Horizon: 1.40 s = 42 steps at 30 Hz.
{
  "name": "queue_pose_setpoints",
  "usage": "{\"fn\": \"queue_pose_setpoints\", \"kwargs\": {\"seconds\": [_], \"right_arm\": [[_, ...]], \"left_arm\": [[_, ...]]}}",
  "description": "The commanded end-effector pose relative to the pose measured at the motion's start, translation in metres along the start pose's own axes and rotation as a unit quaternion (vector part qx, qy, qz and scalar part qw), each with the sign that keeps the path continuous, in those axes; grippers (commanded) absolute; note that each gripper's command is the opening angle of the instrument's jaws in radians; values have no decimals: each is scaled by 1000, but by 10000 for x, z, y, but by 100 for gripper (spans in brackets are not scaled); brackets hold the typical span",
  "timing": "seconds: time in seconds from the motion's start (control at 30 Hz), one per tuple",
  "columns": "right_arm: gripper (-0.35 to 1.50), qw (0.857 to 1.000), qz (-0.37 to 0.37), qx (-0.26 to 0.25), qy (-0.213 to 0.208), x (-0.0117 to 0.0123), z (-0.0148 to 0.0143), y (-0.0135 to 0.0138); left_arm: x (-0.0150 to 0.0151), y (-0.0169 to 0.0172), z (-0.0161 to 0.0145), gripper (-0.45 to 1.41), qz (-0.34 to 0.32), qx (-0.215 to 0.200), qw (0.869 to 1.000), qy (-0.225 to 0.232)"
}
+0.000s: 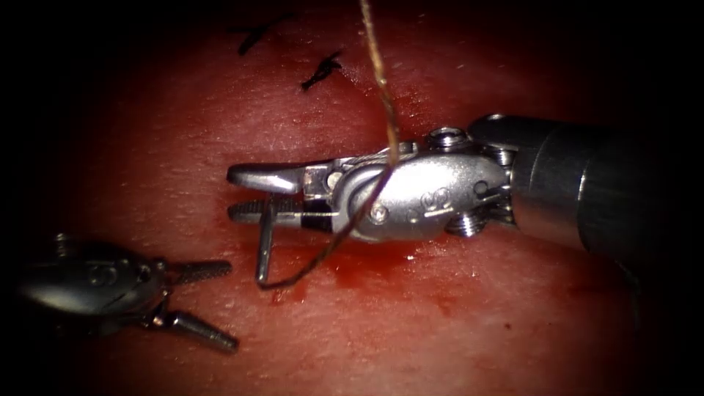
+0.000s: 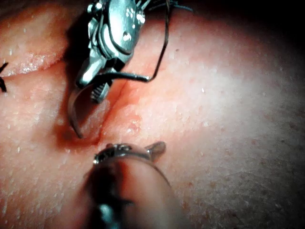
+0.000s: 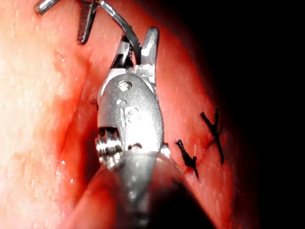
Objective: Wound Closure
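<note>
We look down on the tissue point(image 1: 455, 323) from above and in front through the endoscope. Our wrist views sit very close along each shaft, and all share the right tool point(image 1: 253, 194) point(image 2: 90, 86) point(image 3: 138, 50) over that tissue.

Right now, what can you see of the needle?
The needle is a thin curved steel wire, gripped by the right tool near its thread end. The thread leaves that end and crosses the tool. In the left wrist view its point rests at the cut; whether it has entered the tissue cannot be told.

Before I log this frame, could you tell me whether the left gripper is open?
Open: the left gripper has its jaws spread apart, holding nothing.
</note>
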<state>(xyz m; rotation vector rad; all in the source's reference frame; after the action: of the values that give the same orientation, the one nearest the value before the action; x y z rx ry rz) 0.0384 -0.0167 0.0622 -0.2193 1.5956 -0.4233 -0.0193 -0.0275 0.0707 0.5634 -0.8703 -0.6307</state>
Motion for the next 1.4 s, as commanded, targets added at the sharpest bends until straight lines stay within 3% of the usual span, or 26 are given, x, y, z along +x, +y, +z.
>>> {"fn": "queue_pose_setpoints", "kwargs": {"seconds": [0.03, 0.37, 0.83, 1.07, 1.23, 1.4], "right_arm": [[-35, 1000, -10, 4, 6, 0, 7, -7], [-35, 999, -40, 26, 6, -5, 11, -37], [-35, 997, 55, 27, -38, -56, -17, -84], [-35, 997, 68, 28, -32, -55, -17, -91], [-35, 997, 69, 5, -27, -45, -12, -66], [-35, 999, 32, -22, -15, -16, -14, -27]], "left_arm": [[0, 1, 6, 47, 1, 1, 1000, 0], [0, 1, 5, 47, 1, 1, 1000, 0], [0, 2, 5, 47, 1, 2, 1000, 0], [0, 2, 5, 47, 1, 2, 1000, 0], [0, 2, 5, 47, 1, 2, 1000, 0], [-8, 3, 5, 46, 1, 3, 1000, 1]]}}
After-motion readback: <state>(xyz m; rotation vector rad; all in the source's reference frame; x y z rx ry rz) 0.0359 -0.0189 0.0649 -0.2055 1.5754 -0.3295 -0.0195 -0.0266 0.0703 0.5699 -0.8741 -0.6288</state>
